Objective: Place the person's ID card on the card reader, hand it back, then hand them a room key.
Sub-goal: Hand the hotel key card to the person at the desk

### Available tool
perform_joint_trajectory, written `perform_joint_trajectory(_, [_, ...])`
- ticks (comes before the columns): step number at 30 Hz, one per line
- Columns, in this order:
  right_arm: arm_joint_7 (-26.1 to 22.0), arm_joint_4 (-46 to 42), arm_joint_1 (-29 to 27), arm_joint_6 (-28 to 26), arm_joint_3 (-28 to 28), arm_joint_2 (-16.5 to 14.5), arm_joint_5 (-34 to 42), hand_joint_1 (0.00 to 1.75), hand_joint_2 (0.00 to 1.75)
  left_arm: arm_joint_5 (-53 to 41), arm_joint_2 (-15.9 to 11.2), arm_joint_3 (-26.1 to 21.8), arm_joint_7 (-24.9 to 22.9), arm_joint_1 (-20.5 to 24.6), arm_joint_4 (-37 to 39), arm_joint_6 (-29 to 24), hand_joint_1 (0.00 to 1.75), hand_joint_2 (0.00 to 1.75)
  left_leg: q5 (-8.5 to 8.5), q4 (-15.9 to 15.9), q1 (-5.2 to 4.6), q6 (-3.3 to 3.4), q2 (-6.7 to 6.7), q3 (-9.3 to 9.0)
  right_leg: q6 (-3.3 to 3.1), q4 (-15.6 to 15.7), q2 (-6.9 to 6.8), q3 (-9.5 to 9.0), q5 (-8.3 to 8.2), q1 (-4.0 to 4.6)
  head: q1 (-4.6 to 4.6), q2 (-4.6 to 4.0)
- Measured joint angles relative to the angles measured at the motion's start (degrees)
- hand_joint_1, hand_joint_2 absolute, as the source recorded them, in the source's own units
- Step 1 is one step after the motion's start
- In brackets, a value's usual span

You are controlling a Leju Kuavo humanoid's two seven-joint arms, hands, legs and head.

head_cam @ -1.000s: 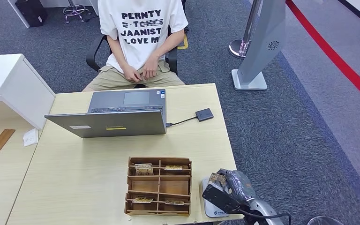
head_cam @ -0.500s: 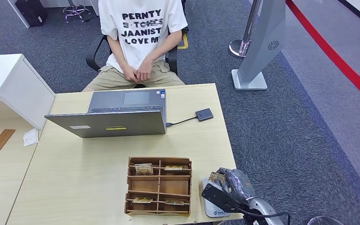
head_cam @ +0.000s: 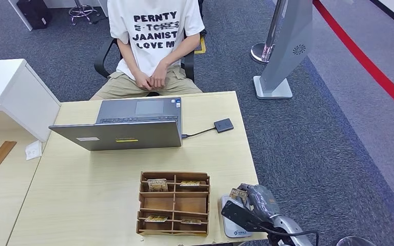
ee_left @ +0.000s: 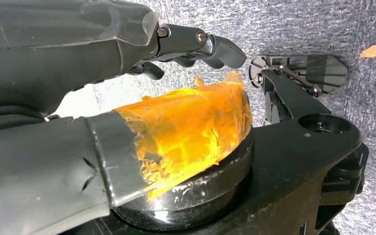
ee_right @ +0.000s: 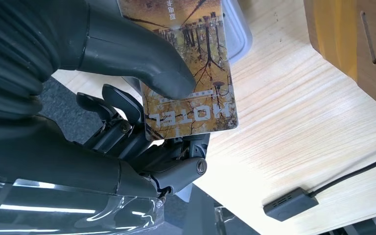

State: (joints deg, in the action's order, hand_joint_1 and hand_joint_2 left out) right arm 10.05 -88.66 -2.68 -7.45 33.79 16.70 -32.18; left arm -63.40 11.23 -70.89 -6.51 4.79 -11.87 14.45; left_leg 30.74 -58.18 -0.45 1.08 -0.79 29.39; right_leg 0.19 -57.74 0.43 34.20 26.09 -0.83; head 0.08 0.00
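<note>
Right hand (ee_right: 127, 98) pinches a card printed "HOTEL" (ee_right: 191, 73) just above the card reader (head_cam: 232, 225), beside the wooden rack (head_cam: 173, 203) on the bench (head_cam: 107, 174). Judged step: card reading; next, keep it held over the reader. Left hand (ee_left: 127, 98) holds nothing, fingers apart.
</note>
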Motion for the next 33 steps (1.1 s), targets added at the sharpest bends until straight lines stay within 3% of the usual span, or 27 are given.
perform_joint_trajectory(33, [-0.9,1.0,0.7,2.1,0.0,0.0,0.3,1.75,1.75,0.1,-1.0,0.0,-0.1,-0.4,0.0,0.3,0.0,0.0,0.0,0.0,0.0,0.0,0.0,-0.06,0.0,0.0,0.0,-0.07,0.0,0.0,0.01,0.0])
